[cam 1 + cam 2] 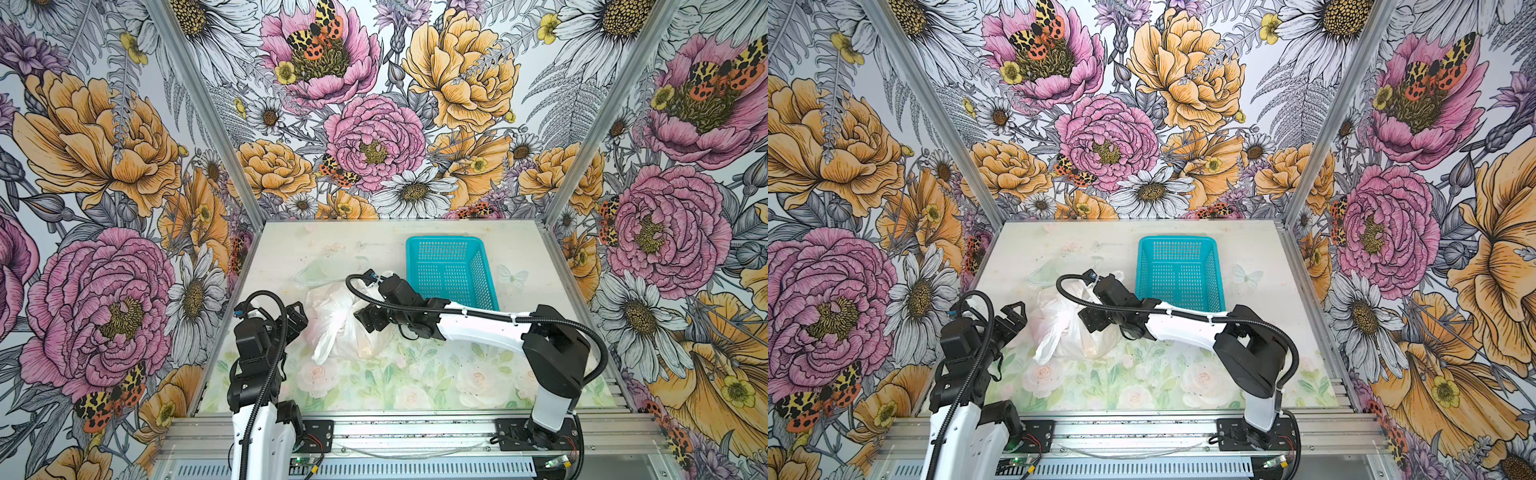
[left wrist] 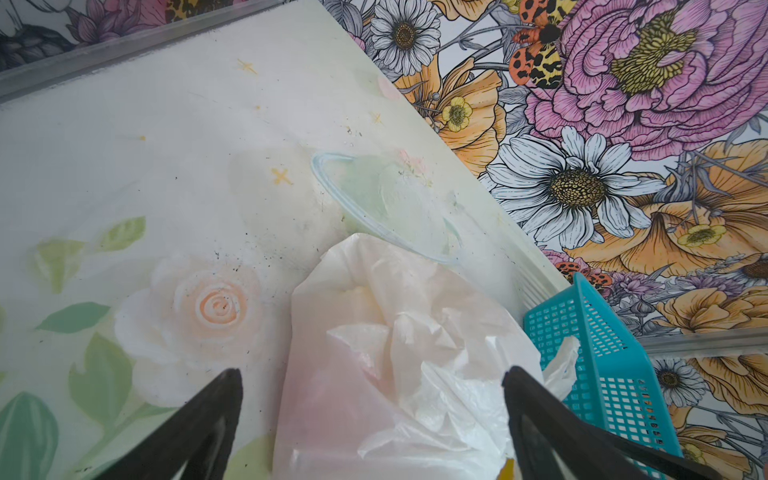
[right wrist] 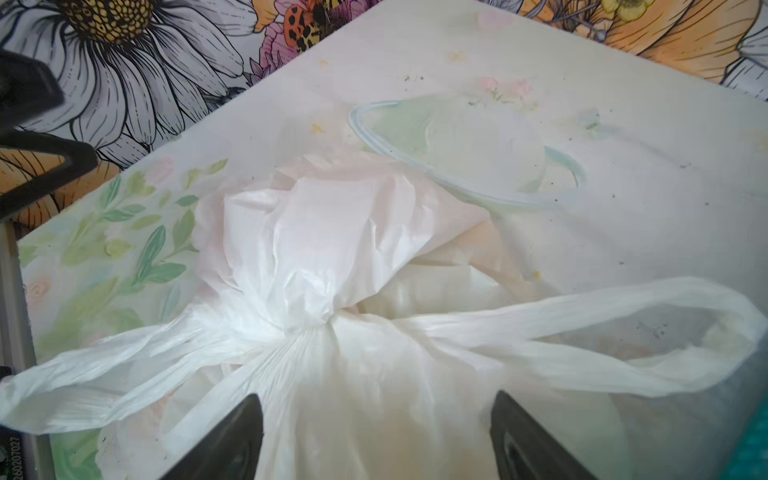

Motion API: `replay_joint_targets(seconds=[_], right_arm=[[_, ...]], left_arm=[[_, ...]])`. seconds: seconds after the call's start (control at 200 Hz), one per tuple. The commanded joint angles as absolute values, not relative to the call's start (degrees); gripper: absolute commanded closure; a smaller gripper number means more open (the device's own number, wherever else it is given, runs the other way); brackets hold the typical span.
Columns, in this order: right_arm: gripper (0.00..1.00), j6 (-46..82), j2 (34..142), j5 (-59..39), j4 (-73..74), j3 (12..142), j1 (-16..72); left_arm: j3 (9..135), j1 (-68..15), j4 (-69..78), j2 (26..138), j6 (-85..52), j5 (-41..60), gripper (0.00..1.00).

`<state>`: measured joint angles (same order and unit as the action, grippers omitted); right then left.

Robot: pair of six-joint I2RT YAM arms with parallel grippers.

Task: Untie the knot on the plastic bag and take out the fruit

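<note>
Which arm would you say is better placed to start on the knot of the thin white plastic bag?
Likely right: the right gripper hangs open over the thin white plastic bag, the twisted knot straight ahead of it; the left gripper sits open beside the bag.

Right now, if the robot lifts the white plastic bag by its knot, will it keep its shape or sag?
Probably it sags: the plastic bag is thin and crinkled, so it would fold around whatever fills it. The knot looks tightly twisted, so it likely holds. The loop handle lies limp and would probably stretch first.
</note>
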<state>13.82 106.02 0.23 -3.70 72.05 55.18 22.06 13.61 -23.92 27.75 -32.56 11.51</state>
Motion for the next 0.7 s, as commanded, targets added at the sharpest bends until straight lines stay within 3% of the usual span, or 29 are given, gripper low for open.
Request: replay_joint_targets(seconds=[0.0, 0.06, 0.18, 0.265, 0.435, 0.696], right_arm=[[0.28, 13.0, 107.6, -0.3, -2.9, 75.1, 55.4], [0.4, 12.4, 107.9, -0.8, -2.9, 75.3, 55.3], [0.8, 11.9, 108.0, 0.2, -2.9, 74.9, 55.1], [1.0, 11.8, 107.3, 0.1, -2.5, 73.9, 55.0], [1.0, 11.8, 103.6, -0.6, 2.7, 68.8, 54.8], [1.0, 11.2, 100.0, -2.5, 9.1, 63.3, 54.9]], left_arm=[[23.3, 12.6, -22.0, 27.7, -30.4, 14.8, 0.01], [23.9, 10.5, -21.8, 28.2, -30.2, 13.7, 0.01], [25.9, 3.1, -21.8, 30.9, -29.3, 8.8, 0.01], [27.3, -4.2, -21.9, 33.4, -28.5, 2.7, 0.01], [31.3, -15.6, -21.7, 40.9, -27.0, -7.0, 0.01], [34.4, -18.3, -16.1, 52.6, -27.7, -7.3, 0.01]])
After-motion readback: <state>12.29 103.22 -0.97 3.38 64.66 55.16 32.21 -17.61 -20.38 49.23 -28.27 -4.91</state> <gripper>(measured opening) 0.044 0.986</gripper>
